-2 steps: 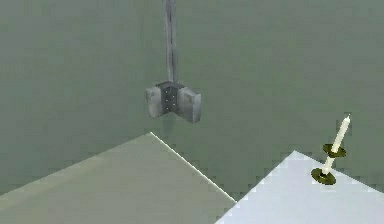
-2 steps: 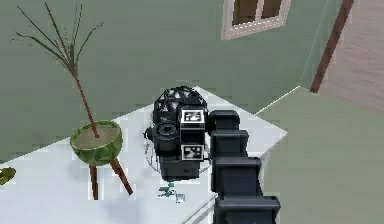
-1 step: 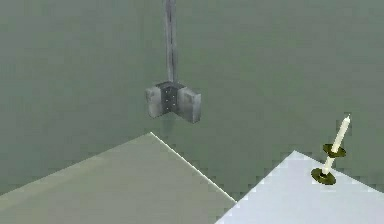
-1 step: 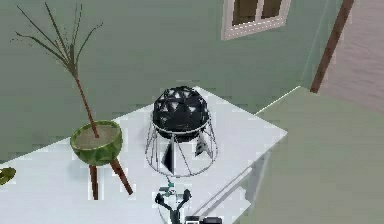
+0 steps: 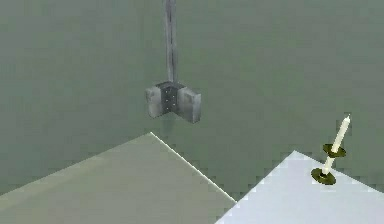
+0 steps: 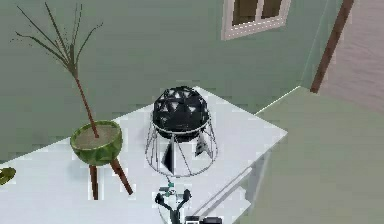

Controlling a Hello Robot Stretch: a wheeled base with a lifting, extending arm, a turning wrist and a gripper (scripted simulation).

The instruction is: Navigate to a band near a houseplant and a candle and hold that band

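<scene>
White table (image 6: 245,130) carries one houseplant (image 6: 97,142), one candle (image 5: 338,140), one caged dome (image 6: 180,112).

Things, counted
One candle (image 5: 339,138), one houseplant (image 6: 97,143), one dark dome on a wire stand (image 6: 180,112) and one window (image 6: 257,12) are showing.

A white counter (image 6: 240,130) carries a potted houseplant (image 6: 97,143) on wooden legs and a black dome (image 6: 180,110) on a wire stand, perhaps a lamp; a candle (image 5: 336,148) stands near its edge.
</scene>
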